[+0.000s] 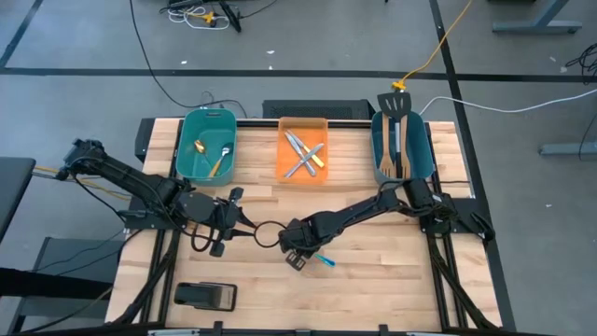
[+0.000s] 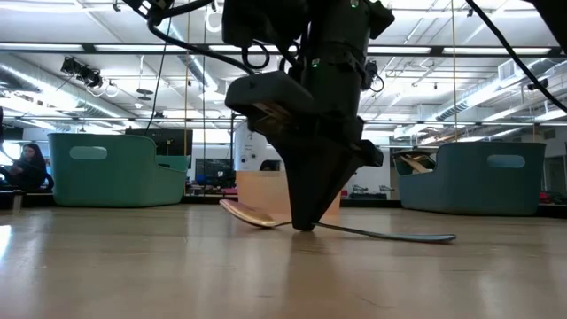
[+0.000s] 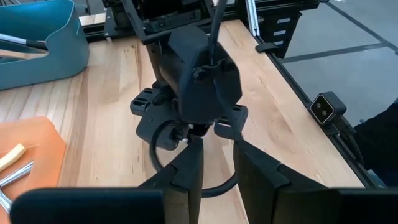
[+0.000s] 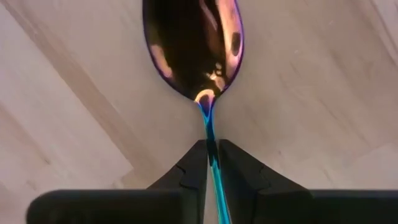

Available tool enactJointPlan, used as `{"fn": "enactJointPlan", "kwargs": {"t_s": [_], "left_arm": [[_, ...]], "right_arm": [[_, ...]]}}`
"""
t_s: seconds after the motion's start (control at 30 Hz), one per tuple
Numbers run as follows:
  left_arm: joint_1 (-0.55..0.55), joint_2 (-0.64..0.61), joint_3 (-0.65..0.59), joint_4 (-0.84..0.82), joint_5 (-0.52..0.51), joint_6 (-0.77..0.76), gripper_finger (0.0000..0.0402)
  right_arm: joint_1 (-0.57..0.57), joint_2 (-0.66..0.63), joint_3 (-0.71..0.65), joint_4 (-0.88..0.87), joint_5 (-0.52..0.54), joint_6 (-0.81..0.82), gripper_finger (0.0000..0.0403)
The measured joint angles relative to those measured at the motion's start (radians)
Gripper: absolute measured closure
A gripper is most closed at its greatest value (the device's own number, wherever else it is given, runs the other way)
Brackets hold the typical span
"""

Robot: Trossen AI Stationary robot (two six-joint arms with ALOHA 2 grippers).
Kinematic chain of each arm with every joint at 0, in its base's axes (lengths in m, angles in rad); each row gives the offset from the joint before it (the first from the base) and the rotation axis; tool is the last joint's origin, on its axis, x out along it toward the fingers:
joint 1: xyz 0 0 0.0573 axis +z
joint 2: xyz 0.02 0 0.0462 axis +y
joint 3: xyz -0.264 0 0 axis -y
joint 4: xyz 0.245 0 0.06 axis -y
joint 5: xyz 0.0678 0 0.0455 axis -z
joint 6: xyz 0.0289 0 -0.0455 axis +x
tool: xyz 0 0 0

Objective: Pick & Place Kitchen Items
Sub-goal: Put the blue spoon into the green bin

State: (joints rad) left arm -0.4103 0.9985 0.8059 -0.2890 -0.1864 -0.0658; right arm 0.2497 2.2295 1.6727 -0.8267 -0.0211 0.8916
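An iridescent spoon [image 4: 193,43] with a blue handle lies on the wooden table [image 1: 373,261] near its middle. Its bowl [image 2: 248,215] and its handle end [image 2: 438,237] both rest on the wood. My right gripper [image 4: 211,155] stands over it, pointing steeply down, shut on its handle; the high view shows it too [image 1: 298,254]. My left gripper [image 3: 217,180] hovers left of it above the table [image 1: 233,222], open, with nothing between its fingers, facing the right arm. My right gripper pinches the spoon's thin handle just behind the bowl [image 4: 208,134] between its two fingers [image 4: 189,171]. The fingers come from above, pointing down, one on each side of the handle. The spoon lies nearly flat on the table under them [image 2: 372,232].
Along the far edge stand a teal bin [image 1: 207,143] with spoons, an orange bin [image 1: 303,149] with knives and forks, and a teal bin [image 1: 403,145] with spatulas. A flat black block [image 1: 205,296] lies at the near left.
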Motion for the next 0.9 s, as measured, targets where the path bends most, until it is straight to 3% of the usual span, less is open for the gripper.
{"fn": "enactJointPlan", "kwargs": {"t_s": [0.2, 0.63, 0.9], "left_arm": [[0.0, 0.0, 0.0, 0.0, 0.0, -0.001, 0.0307], [0.0, 0.0, 0.0, -0.001, 0.0, -0.002, 0.0307], [0.0, 0.0, 0.0, 0.003, 0.0, -0.002, 0.0307]], "right_arm": [[0.0, 0.0, 0.001, -0.004, 0.008, -0.017, 0.039], [0.0, -0.019, -0.004, -0.019, 0.065, -0.055, 0.0391], [0.0, -0.125, -0.002, -0.016, 0.156, -0.083, 0.0391]]}}
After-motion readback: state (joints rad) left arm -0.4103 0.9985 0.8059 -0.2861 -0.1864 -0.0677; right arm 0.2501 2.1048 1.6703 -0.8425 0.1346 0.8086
